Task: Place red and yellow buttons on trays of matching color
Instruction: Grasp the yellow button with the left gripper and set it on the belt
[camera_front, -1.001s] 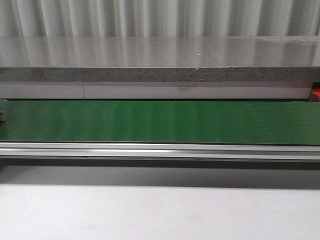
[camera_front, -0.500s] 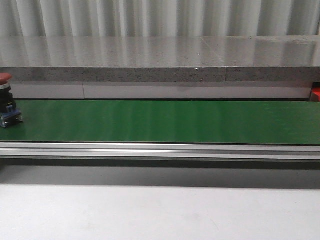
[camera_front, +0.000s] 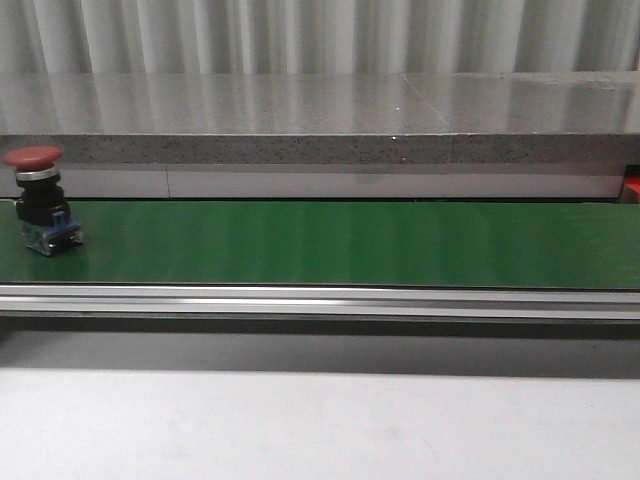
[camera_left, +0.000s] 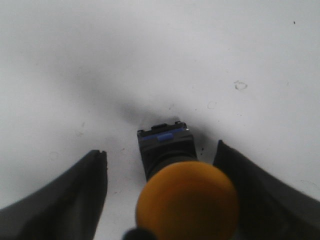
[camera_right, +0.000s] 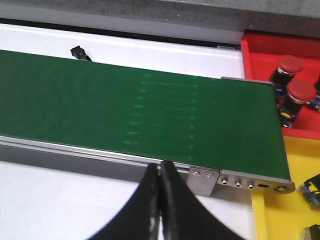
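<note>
Two red buttons in red tray

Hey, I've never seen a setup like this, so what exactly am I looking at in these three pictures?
This is a two-armed robot sorting push buttons by color. The front view looks forward over a green conveyor belt; a red-capped button stands upright near its left end. The other two pictures come from cameras on the wrists. The left wrist view shows the left gripper, fingers spread, on either side of a yellow-capped button on a white surface, not clamped. The right wrist view shows the right gripper shut and empty near the belt's far end, where a red tray holds two red buttons beside a yellow tray.
</note>
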